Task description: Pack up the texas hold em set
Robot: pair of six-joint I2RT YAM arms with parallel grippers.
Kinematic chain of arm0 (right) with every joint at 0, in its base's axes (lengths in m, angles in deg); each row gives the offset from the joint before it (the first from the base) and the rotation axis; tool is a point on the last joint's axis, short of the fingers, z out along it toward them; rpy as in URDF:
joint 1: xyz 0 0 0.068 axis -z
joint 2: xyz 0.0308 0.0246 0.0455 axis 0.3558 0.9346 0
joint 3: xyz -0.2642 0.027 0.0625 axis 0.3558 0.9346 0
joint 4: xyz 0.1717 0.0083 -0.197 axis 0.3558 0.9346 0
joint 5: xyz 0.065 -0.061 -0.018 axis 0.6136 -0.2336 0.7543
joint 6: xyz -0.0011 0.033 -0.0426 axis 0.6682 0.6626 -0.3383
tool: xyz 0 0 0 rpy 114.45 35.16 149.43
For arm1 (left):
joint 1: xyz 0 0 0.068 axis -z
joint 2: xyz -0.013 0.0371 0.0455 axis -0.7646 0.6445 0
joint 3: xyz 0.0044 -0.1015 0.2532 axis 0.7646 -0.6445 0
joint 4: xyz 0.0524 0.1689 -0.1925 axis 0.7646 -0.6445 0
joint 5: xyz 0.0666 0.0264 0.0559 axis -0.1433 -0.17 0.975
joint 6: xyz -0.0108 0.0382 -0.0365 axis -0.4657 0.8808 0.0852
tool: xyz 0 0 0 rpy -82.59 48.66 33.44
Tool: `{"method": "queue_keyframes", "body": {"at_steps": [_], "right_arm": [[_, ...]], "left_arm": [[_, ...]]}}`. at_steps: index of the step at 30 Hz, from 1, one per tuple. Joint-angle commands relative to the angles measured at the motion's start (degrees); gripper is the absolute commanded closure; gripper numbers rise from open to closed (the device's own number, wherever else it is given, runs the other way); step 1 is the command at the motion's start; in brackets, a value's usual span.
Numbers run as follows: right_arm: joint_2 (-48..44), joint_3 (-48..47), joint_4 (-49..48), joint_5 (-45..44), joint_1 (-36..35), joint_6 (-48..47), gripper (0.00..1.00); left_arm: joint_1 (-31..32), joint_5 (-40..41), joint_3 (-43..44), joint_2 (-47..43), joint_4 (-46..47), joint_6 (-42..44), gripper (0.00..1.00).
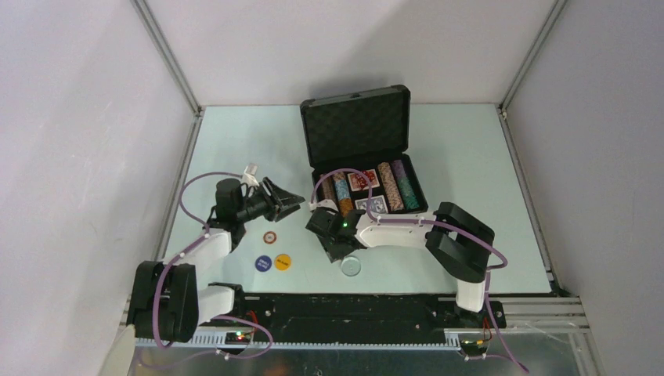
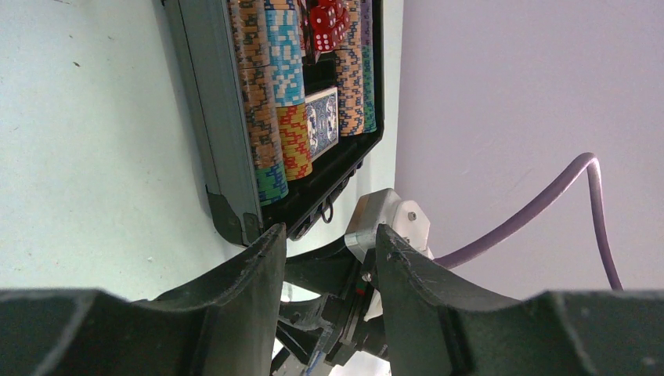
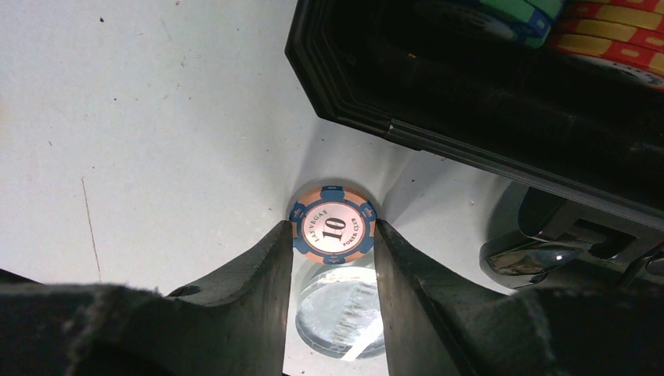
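The small black hard case (image 1: pixel 356 133) stands open toward the far middle of the pale table (image 1: pixel 235 149), its lid with egg-crate foam lining raised at the back. Its tray holds rows of multicoloured striped poker chips (image 1: pixel 387 186), a red-backed card deck (image 1: pixel 362 181) and a blue-backed card deck (image 2: pixel 321 121). The left wrist view also shows a cluster of red dice (image 2: pixel 329 22) among the rows. The right gripper (image 3: pixel 333 235) is low over the table just beside the case's near corner. Its two black fingers (image 3: pixel 270 266) press against opposite edges of a single orange poker chip with blue stripes (image 3: pixel 333 225), marked 10, so it pinches that chip by the rim. Whether the chip rests on the table cannot be told. A clear round disc (image 3: pixel 341 317) lies on the table under the fingers. The left gripper (image 1: pixel 296 202) hovers left of the case, pointing toward it with fingers spread and nothing between them. In front of it on the table lie a loose orange-rimmed chip (image 1: pixel 269 237), a round dark blue button (image 1: pixel 263 262) and a round yellow button (image 1: pixel 283 262), the two buttons just beside each other.
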Motion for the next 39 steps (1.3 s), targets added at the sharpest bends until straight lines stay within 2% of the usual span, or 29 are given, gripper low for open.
{"method": "queue_keyframes", "body": {"at_steps": [1, 18, 25, 39], "right_arm": [[0.48, -0.14, -0.38, -0.90, -0.53, 0.98, 0.58], [-10.58, -5.90, 2.78, -2.65, 2.78, -2.73, 0.55], [-9.82, -8.79, 4.56, -1.51, 6.27, -4.86, 0.54], [-7.01, 0.36, -1.49, 0.19, 6.67, -0.21, 0.53]], "left_arm": [[-0.55, -1.42, -0.35, -1.34, 0.88, -0.01, 0.50], [-0.55, -1.44, -0.40, -1.40, 0.88, -0.06, 0.50], [-0.54, -1.34, -0.38, -1.25, 0.86, 0.03, 0.50], [-0.56, -1.44, -0.43, -0.92, 0.86, 0.29, 0.50]]}}
